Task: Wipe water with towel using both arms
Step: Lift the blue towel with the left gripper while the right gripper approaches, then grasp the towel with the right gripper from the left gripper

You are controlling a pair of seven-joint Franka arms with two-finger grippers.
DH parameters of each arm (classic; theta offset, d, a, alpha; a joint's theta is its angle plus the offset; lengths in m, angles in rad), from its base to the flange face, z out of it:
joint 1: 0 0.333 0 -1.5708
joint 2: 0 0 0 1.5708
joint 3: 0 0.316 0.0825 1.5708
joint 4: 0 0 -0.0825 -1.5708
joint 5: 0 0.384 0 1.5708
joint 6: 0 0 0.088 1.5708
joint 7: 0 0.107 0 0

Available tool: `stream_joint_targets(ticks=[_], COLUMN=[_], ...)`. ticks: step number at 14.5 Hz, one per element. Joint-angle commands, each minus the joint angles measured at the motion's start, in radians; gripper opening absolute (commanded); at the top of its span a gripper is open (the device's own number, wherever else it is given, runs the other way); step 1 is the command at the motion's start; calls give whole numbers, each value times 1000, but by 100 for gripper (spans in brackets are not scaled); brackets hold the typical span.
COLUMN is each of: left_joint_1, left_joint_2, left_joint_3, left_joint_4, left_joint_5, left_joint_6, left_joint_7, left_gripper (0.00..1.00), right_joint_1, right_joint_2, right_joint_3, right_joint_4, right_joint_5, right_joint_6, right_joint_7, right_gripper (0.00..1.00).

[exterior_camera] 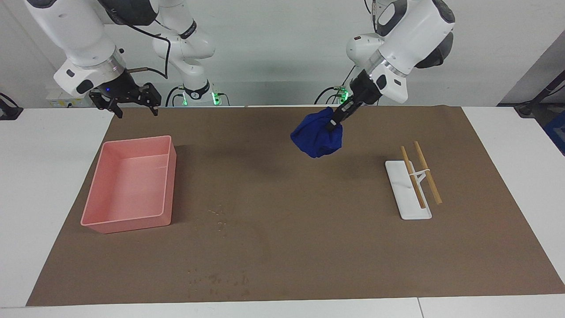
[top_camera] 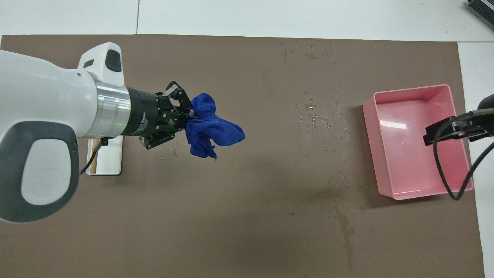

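The towel point(exterior_camera: 317, 138) point(top_camera: 211, 131) is a crumpled deep-blue cloth hanging in the air over the bare brown mat. My left gripper point(exterior_camera: 332, 125) point(top_camera: 190, 118) is shut on its upper edge and points toward the right arm's end of the table. The water point(top_camera: 314, 117) point(exterior_camera: 218, 216) is a scatter of tiny glistening droplets on the mat, between the towel and the pink tray. My right gripper point(exterior_camera: 137, 112) hangs open and empty, raised over the pink tray's outer side, where the arm waits.
A pink tray point(exterior_camera: 128, 223) point(top_camera: 405, 170) lies toward the right arm's end. A white rack with two wooden sticks point(exterior_camera: 408, 194) point(top_camera: 110, 158) stands toward the left arm's end. Darker blotchy stains point(top_camera: 343, 224) mark the mat nearer the robots.
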Motion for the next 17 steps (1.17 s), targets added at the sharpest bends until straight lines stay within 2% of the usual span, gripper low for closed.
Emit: stream_joint_targets(ticks=[1,3,4,6,8,11,13,15,17], left_joint_1=[-31,-87,-103,-124,-150,-187,-196,-198,-212], left_joint_2=[-3,-3,-5,-5,-10,-10,-13,-11,-11], left_joint_3=[-33,-33,-33,-33,-33,-33,-33,-33,-33], left_joint_4=[1,-17,-29,-29,-32,-34,-51,-51,-60], left_joint_5=[-35,-44,-44,-43,-43,-43,-43,-44,-44], left_joint_6=[82,168,199,209,210,228,254,274,336], left_joint_7=[-105,-133,-150,-182,-187,-216,-219,-231,-268], left_gripper=[0,0,0,0,0,0,0,0,0], right_joint_1=[-17,-2,22,94,171,194,214,234,263], right_joint_2=[-20,-35,-57,-104,-114,-115,-115,-115,-115], right_joint_3=[5,5,8,8,8,8,8,8,8], right_joint_4=[-28,-71,-130,-246,-295,-350,-384,-430,-473], right_joint_5=[127,244,282,449,563,785,831,909,948], right_joint_6=[8,59,152,310,419,594,614,688,706], right_joint_7=[91,246,330,560,839,1152,1240,1337,1362], right_gripper=[100,100,100,100,100,100,100,100,100])
